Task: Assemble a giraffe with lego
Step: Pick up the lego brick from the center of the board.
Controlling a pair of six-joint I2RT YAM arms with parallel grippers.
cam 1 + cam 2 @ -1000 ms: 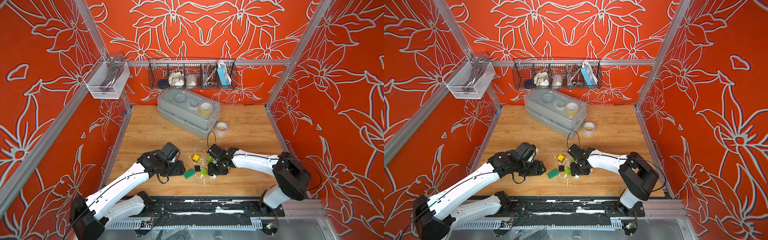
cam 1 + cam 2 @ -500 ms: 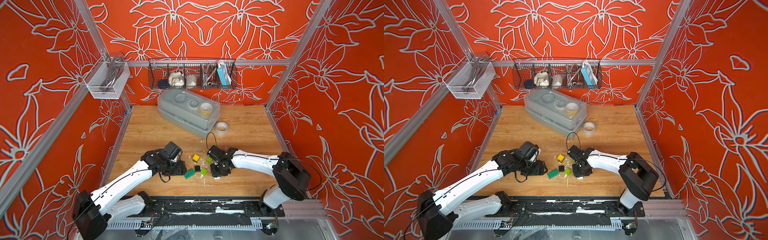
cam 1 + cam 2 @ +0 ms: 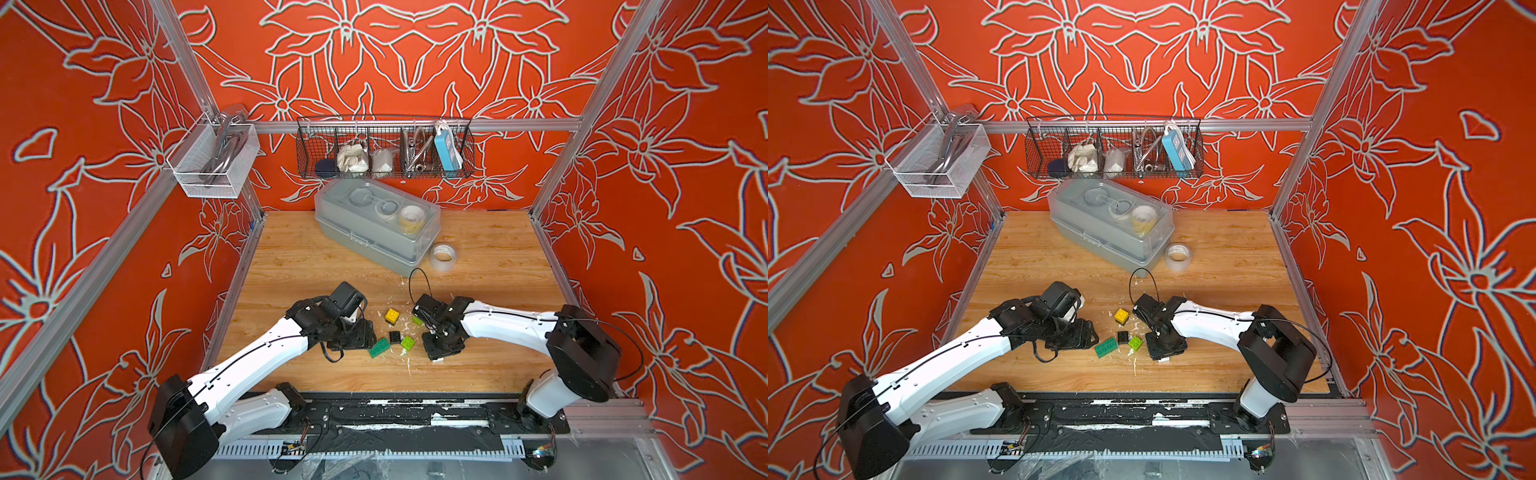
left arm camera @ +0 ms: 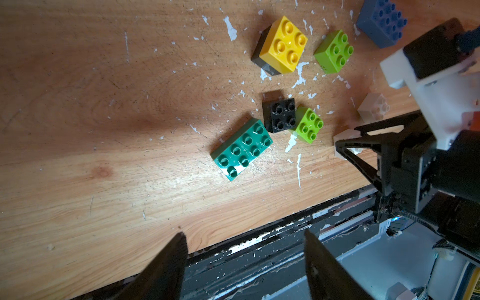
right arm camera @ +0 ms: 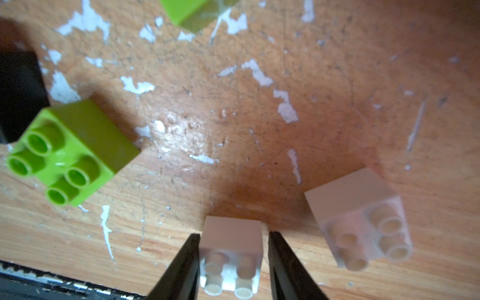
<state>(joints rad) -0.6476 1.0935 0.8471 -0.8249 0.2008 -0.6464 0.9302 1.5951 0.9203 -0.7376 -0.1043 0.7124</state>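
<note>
We judge the giraffe barely begun. In a top view the dark green brick (image 3: 379,347) lies loose at seven o'clock of the black cube (image 3: 395,336). Only the yellow-on-black stack (image 3: 392,316), at twelve, is joined. Our left gripper (image 4: 244,233) gapes empty. The right gripper (image 5: 233,235) straddles a white cube (image 5: 231,244), and we cannot tell whether it grips.

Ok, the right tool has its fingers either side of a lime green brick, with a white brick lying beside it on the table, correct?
Not quite. The brick between the fingers of the right tool is white, not lime green, as the right wrist view shows. Another white brick does lie beside it on the table.
</note>
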